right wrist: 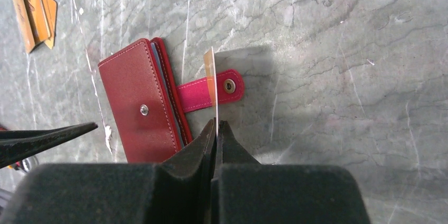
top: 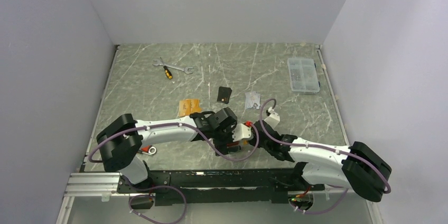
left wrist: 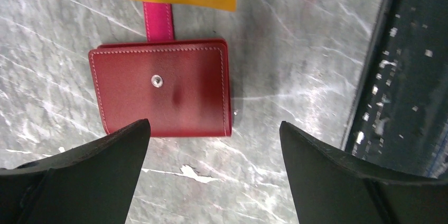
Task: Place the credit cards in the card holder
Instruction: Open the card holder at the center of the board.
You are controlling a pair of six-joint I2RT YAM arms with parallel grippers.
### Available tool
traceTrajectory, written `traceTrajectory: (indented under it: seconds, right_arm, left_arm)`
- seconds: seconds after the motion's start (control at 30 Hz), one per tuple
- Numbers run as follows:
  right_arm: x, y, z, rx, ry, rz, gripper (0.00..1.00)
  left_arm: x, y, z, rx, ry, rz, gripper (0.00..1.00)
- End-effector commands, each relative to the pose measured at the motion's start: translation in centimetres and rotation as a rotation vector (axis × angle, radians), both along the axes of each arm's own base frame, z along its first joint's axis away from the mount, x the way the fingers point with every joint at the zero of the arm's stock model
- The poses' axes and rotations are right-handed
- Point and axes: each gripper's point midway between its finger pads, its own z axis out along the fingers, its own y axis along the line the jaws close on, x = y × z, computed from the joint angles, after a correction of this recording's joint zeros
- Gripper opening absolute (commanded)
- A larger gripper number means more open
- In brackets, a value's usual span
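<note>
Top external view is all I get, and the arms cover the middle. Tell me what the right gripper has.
Observer: The right gripper is shut on one orange card, held on edge over the snap tab.
Operator: Report the holder's state.
Observer: The card holder lies folded shut, with its tab unsnapped and stretched out flat.
Operator: Now the left gripper.
Observer: The left gripper is open above the holder and touches nothing.
</note>
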Motion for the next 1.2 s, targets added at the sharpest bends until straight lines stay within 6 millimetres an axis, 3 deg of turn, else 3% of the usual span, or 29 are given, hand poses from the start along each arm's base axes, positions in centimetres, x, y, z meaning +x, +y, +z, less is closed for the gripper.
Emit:
traceTrajectory:
  seconds: [0.0,0.27,0.57,0.9,1.17]
  right_arm:
    - [-2.0,-1.4,-3.1,-0.014,0.101,-0.020,0.00]
    - [-2.6,-2.7,-4.1,-0.009,0.120,-0.077,0.00]
    - [-3.1,-3.5,-4.4,-0.018,0.144,-0.108,0.00]
    - [-3.7,-3.9,-5.7,-0.037,0.187,-0.124,0.00]
    - [-3.9,-4.4,-6.3,-0.053,0.200,-0.141,0.00]
  left_arm:
    - [2.3,-2.0,0.7,-0.036,-0.120,0.036,0.99]
    - [1.2,-3.0,-0.3,-0.039,-0.182,-0.049,0.99]
    - [5.0,-1.3,-1.2,0.044,-0.405,0.034,0.99]
    - [5.8,0.4,1.3,0.021,-0.471,0.091,0.99]
    - [7.9,2.1,3.2,-0.019,-0.411,0.203,0.99]
